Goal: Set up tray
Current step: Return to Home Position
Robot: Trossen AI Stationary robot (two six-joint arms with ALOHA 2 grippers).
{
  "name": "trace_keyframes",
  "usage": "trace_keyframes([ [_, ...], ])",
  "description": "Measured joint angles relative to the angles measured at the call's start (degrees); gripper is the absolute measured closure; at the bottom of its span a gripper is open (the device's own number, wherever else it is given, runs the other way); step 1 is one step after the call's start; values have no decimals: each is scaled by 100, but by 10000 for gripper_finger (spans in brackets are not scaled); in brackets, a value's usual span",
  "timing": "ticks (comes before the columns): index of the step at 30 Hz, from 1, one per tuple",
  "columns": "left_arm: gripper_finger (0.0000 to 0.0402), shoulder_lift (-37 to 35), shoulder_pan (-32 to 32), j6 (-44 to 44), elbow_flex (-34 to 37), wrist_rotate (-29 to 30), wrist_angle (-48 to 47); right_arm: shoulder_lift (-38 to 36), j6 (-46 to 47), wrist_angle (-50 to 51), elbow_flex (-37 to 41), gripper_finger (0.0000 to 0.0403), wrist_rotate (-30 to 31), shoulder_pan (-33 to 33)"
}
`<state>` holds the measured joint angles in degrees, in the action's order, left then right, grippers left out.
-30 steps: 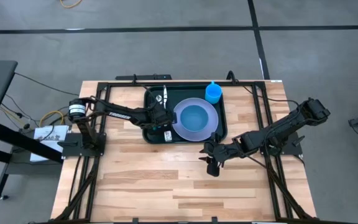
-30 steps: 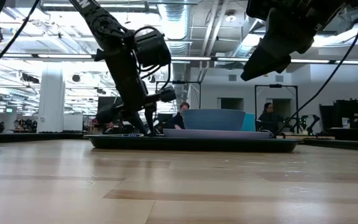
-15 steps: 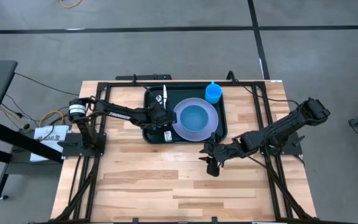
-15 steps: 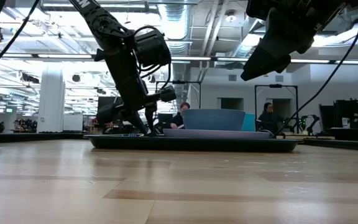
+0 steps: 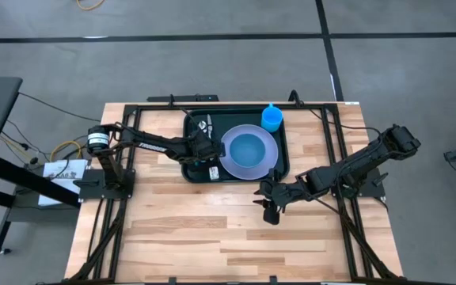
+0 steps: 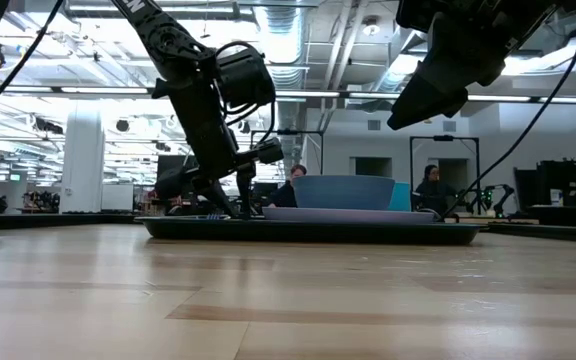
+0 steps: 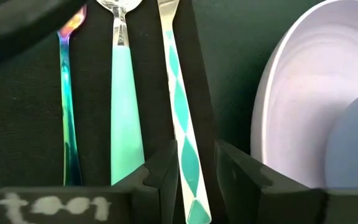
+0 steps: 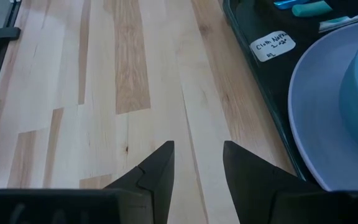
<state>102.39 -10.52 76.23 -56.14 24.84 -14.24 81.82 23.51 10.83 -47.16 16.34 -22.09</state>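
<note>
The dark tray (image 5: 285,162) lies at the table's far middle. On it are a lavender plate (image 5: 229,158) with a blue bowl (image 5: 248,149), and a blue cup (image 5: 271,117) in the far right corner. On the tray's left part, three utensils lie flat side by side on a black mat (image 7: 23,124): an iridescent handle (image 7: 67,112), a teal-handled spoon (image 7: 126,93) and a teal diamond-patterned handle (image 7: 179,93). My left gripper (image 7: 194,152) is open low over the mat, one finger on each side of the patterned handle. My right gripper (image 5: 269,210) hangs open above bare wood, near the tray's near right corner.
A white label (image 8: 270,46) is stuck at the tray's near edge. Black frame rails (image 5: 335,158) run along the table's left, right and far sides. The near half of the wooden top (image 5: 212,237) is bare. People sit in the room behind (image 6: 430,185).
My left gripper has opened over the mat; the gap between its fingers is wider in the low view. The patterned-handle utensil now lies flat between them. Neither arm has moved otherwise.
</note>
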Motion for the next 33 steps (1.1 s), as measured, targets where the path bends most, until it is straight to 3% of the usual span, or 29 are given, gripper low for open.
trace_keyframes([
  [9,308,-3,66,-244,-37,98,106,0,0,-44,0,274,0,1],
  [14,307,-261,110,-1287,-437,94,-140,0,-124,-235,0,274,0,0],
  [20,307,-990,194,-2661,-1332,-571,-1484,-103,-510,-422,-175,274,19,-14],
  [23,307,-1491,494,-3382,-1794,-544,-2002,-295,-724,-653,-217,274,229,-181],
  [26,307,-2195,1151,-4203,-1974,208,-2036,-588,-767,-809,-216,274,963,-491],
  [31,307,-3258,2657,-4574,-1549,3209,-1774,-1291,-764,-861,41,274,2990,-1176],
  [33,307,-3573,3192,-4575,-1210,4042,-1797,-1628,-765,-869,318,274,3666,-1449],
])
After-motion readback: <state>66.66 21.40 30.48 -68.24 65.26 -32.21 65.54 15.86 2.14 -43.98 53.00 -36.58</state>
